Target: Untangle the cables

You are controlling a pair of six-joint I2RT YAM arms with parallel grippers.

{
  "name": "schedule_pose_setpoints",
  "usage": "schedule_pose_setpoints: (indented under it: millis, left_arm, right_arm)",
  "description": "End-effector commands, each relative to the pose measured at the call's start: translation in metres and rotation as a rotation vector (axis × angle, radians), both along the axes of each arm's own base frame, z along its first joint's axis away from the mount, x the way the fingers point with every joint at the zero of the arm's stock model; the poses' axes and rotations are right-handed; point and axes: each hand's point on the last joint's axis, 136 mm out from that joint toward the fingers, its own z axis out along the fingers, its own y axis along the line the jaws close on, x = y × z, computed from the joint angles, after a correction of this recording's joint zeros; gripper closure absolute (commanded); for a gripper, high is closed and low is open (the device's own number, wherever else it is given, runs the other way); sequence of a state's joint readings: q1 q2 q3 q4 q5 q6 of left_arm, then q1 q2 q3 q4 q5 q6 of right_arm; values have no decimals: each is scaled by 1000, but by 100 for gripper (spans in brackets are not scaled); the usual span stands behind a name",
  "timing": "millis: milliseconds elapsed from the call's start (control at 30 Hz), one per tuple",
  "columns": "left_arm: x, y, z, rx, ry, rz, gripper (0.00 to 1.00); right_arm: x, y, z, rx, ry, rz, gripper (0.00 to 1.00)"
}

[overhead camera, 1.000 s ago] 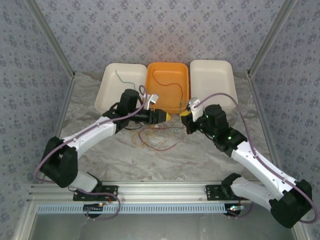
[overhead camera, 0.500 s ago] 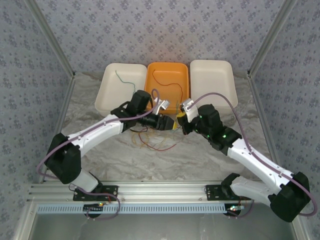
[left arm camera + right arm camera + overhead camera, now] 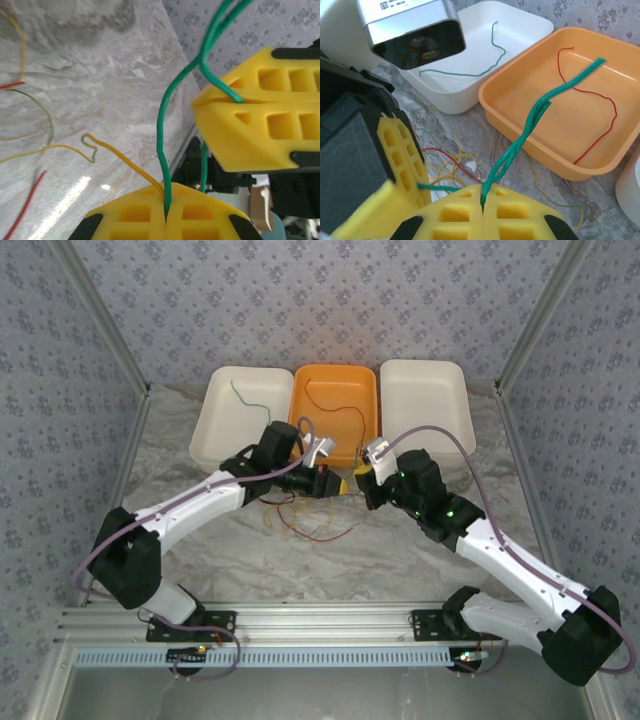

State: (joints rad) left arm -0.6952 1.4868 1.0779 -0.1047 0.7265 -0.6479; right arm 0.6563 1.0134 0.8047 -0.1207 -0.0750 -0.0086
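Observation:
A green cable (image 3: 161,120) runs taut between my two grippers, which nearly touch above the table in front of the orange tray (image 3: 335,445). My left gripper (image 3: 166,200) is shut on that green cable and on a yellow cable (image 3: 125,160) beside it. My right gripper (image 3: 482,196) is shut on the green cable (image 3: 530,120), whose free length twists doubled up over the orange tray. In the top view the left gripper (image 3: 338,484) and right gripper (image 3: 366,477) sit fingertip to fingertip. A tangle of red, yellow and green cables (image 3: 298,514) lies on the table below them.
The left white tray (image 3: 212,430) holds one green cable (image 3: 246,397). The orange tray holds a red cable (image 3: 338,407). Another white tray (image 3: 425,390) stands at the right. Patterned walls enclose the back and sides, and a metal rail (image 3: 320,620) runs along the near edge.
My left gripper has moved slightly and closed, and my right gripper has hardly moved. Both now grip the green cable. The tangle has shifted slightly.

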Motion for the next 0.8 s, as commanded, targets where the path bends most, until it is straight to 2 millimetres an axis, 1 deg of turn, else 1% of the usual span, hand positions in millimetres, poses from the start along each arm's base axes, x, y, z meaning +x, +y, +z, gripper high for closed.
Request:
schedule_pose_setpoints:
  millis: [0,67,200,267,367,433,533,567,633,767]
  left_arm:
    - [32,22,23,-83,-61,225,100]
    - [41,31,25,-118,-65,333,100]
    - [55,49,29,-249,-66,550,100]
    - [58,57,26,-284,-62,648,100]
    - [60,65,22,-347,-25,760,100]
    - [60,73,19,-395,3,839,100]
    - [60,92,5,-444,71,978,100]
    - [60,98,5,-472,82,1017,100]
    - [59,103,3,-500,115,1061,100]
    - [58,107,6,-545,158,1114,100]
  right_arm:
    - [-2,-7,11,91,-7,-59,100]
    - [0,-12,10,163,10,-118,100]
    - [0,-19,10,360,26,-254,100]
    - [-1,-18,12,439,26,-298,100]
    - [-2,-28,9,556,56,-448,100]
    - [-4,-38,3,639,87,-551,100]
    - [-13,-53,-11,705,126,-703,100]
    - [-17,-54,-15,722,142,-730,100]
    - [-21,-56,-21,739,159,-761,100]
    - [-24,-56,-37,812,253,-816,100]
